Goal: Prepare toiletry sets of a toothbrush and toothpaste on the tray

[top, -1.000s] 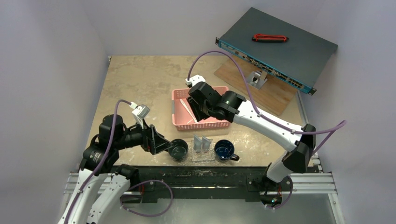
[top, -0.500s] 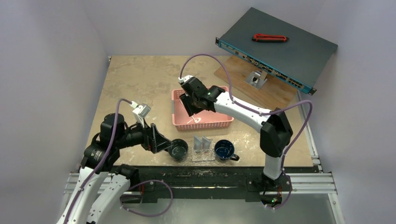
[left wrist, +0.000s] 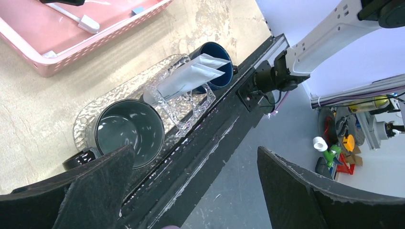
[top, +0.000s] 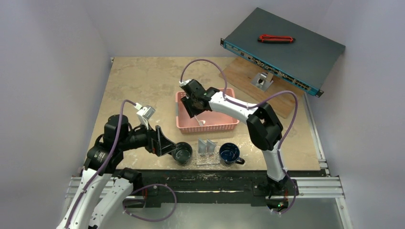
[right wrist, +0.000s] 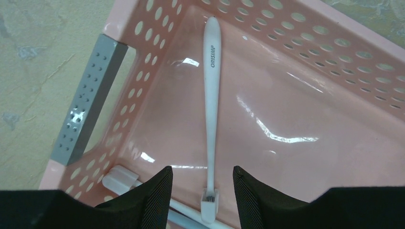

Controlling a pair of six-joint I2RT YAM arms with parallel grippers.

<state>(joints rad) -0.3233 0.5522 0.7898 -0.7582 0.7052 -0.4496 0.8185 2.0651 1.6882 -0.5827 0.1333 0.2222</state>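
Right claw (right wrist: 203,183): advanced within the last second to the left end of the pink perforated plastic basket (right wrist: 334,52); open, empty, astride the slim white plastic toothbrush (right wrist: 210,109) lying there, so a pick is likely next. Left claw (left wrist: 193,176): open, empty, beside the clear textured plastic tray (left wrist: 88,117) holding pale toothpaste tubes (left wrist: 184,78).
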